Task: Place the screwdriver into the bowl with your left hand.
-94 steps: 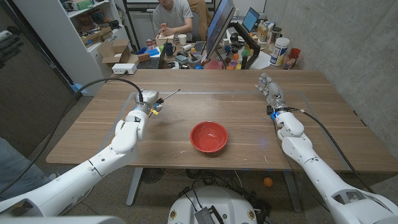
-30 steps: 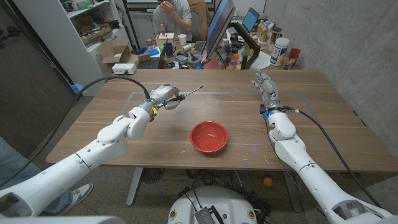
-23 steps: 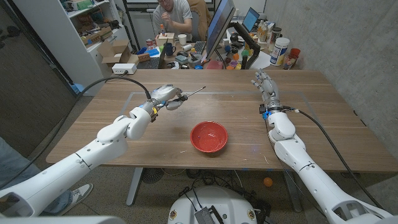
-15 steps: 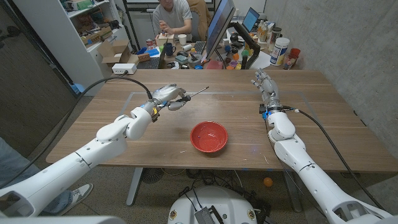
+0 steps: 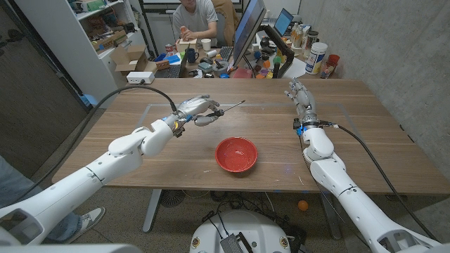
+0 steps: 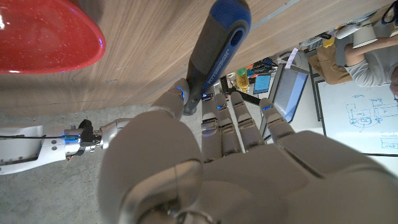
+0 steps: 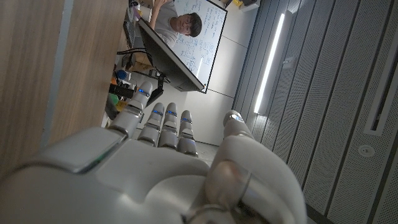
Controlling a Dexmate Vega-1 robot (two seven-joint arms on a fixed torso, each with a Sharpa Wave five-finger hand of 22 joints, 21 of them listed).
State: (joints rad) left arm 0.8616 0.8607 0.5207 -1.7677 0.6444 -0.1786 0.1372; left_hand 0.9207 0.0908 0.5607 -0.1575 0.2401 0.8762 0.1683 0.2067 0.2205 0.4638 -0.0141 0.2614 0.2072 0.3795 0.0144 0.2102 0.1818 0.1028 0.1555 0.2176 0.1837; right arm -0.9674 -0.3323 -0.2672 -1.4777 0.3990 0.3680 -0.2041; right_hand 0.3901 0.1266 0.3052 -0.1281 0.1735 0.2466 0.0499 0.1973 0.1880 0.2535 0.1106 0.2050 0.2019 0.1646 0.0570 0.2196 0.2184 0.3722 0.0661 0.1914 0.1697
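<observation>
Left hand (image 5: 199, 109) grips screwdriver (image 5: 223, 109) by handle, raised above tabletop (image 5: 140, 154), left of centre frame. Pickup done; carry and drop left. Red bowl (image 5: 236, 154) centre frame, empty. Right hand (image 5: 300, 96) upper right, fingers straight, holding nothing.

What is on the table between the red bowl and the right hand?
Nothing: in the head view the stretch of wooden table between the red bowl and the right hand is bare.
</observation>
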